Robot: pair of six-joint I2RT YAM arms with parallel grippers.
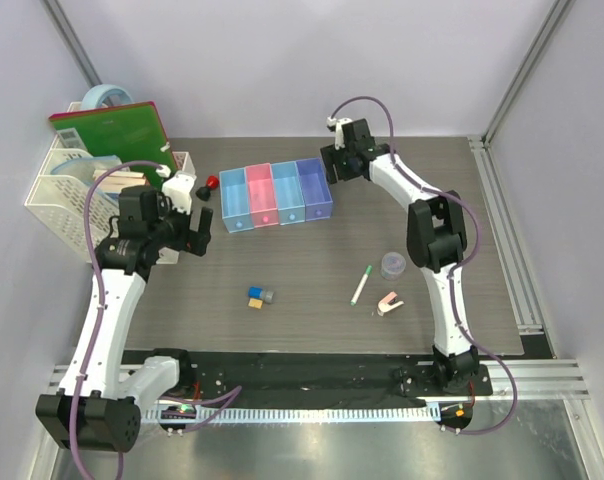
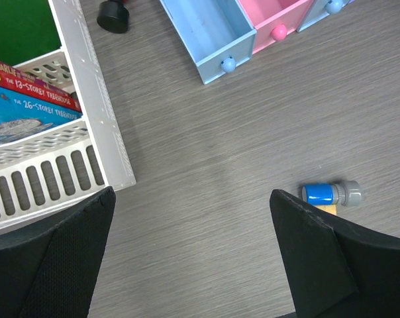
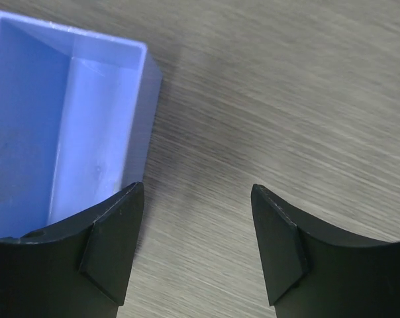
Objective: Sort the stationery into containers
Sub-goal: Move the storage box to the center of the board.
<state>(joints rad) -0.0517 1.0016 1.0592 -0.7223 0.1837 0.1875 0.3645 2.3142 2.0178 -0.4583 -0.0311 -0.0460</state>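
The four joined containers [image 1: 276, 194] stand at the back middle: light blue, pink, light blue, purple-blue. A red-and-black knob [image 1: 208, 187] lies just left of them. Yellow, blue and grey blocks [image 1: 259, 297] lie together mid-table. The white pen with a green cap [image 1: 362, 285], the grey round tub [image 1: 393, 265] and the pink-white clip [image 1: 388, 303] lie to the right. My left gripper [image 1: 198, 240] is open and empty over bare table; its view shows the blocks [image 2: 329, 194] by its right finger. My right gripper [image 1: 333, 166] is open and empty beside the purple-blue bin [image 3: 67, 132].
A white mesh basket [image 1: 57, 185] with a green book, notebooks and a tape roll stands at the back left, close to my left gripper; it also shows in the left wrist view [image 2: 94, 126]. A metal rail runs along the table's right edge [image 1: 507, 250].
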